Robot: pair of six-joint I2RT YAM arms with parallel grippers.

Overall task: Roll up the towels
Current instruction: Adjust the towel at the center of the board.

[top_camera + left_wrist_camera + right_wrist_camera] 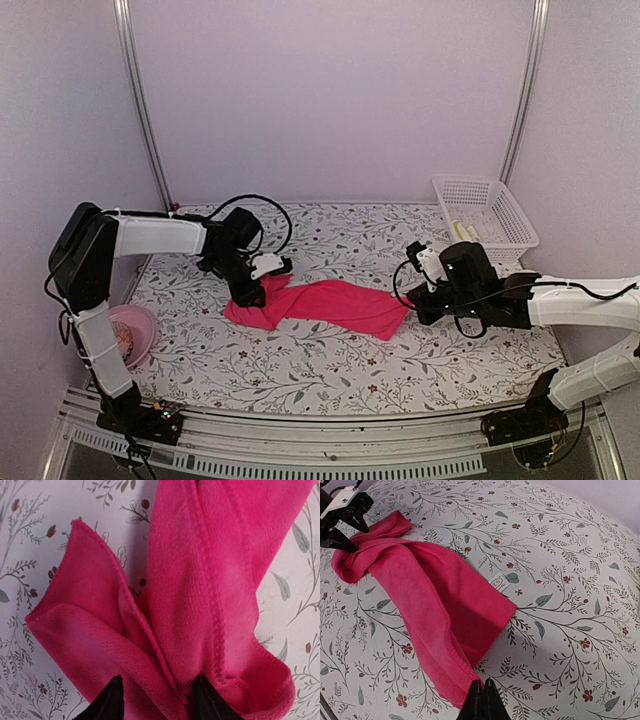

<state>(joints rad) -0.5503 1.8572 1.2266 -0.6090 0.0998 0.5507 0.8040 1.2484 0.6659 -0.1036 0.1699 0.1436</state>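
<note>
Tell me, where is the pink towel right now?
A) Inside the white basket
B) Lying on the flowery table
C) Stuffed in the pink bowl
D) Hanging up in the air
B: the pink towel lies stretched across the flowery tabletop, not in the white basket or the pink bowl.

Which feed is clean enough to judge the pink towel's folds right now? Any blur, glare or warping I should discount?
Left wrist: sharp, the pink towel fills the frame, stitching crisp, no glare, though the dark fingertips lack detail. Right wrist: sharp, but the table bulges from lens distortion, with a soft shadow along the towel's edge. Top external: even, soft lighting, slight violet cast, no glare.
</note>
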